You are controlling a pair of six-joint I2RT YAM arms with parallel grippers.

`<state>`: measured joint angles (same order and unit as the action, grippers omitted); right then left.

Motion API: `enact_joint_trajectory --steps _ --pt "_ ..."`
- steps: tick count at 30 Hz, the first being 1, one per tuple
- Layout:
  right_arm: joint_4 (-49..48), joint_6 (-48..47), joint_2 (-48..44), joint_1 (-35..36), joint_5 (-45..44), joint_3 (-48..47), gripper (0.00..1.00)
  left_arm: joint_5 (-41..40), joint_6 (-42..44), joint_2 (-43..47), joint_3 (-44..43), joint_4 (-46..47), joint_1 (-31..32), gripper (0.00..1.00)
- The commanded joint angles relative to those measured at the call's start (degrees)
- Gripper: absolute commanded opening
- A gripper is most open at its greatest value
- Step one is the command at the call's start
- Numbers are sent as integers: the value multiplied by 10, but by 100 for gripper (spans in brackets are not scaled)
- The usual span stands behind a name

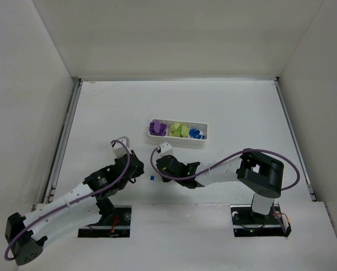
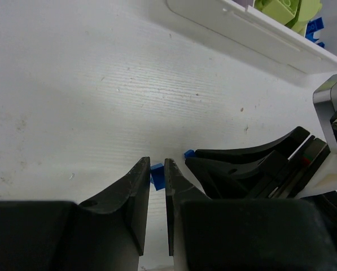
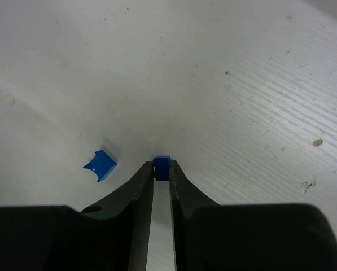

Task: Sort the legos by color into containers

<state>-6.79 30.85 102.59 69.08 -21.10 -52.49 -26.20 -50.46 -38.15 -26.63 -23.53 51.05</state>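
Right arm: the right pincer (image 3: 161, 165) is narrowed onto a tiny blue plastic piece (image 3: 161, 169), pinched between its two black fingertips low over the white tabletop (image 1: 224, 107).
Left arm: the left pincer (image 2: 157, 161) has its fingers drawn together with only a slim gap, and it grips nothing.
Loose piece: a second tiny blue plastic piece (image 2: 156, 176) lies on the tabletop just past the left fingertips, near the right pincer's tips.
Tray: the long shallow white plastic tray (image 1: 174, 141) sits farther out on the tabletop, apart from both pincers.
Left compartment: purple plastic bricks (image 1: 157, 127).
Middle compartment: yellow-green plastic bricks (image 1: 179, 130).
Right compartment: small blue plastic pieces (image 1: 195, 134).
Arms together: both pincers point toward each other on the near side of the tray.
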Motion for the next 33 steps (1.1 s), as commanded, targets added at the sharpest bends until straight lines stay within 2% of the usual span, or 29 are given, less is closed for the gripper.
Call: enact_joint_trajectory --steps 1,8,14,20,25,33 --pt "0 5 -5 3 -22 -12 21 -3 16 8 -27 3 -8 11" --pt "-23 16 -117 -11 -49 60 19 11 33 -34 -45 67 -8 11" --pt "-18 15 -260 -71 -52 135 20 18 73 -109 -86 169 -11 12" --pt "-10 16 -372 -171 -39 195 19 56 103 -249 -154 293 -10 12" --pt "-3 19 -426 -221 -39 223 19 89 118 -376 -224 371 -14 12" --pt "-13 40 -469 -278 -11 252 20 126 136 -543 -346 405 -31 13"
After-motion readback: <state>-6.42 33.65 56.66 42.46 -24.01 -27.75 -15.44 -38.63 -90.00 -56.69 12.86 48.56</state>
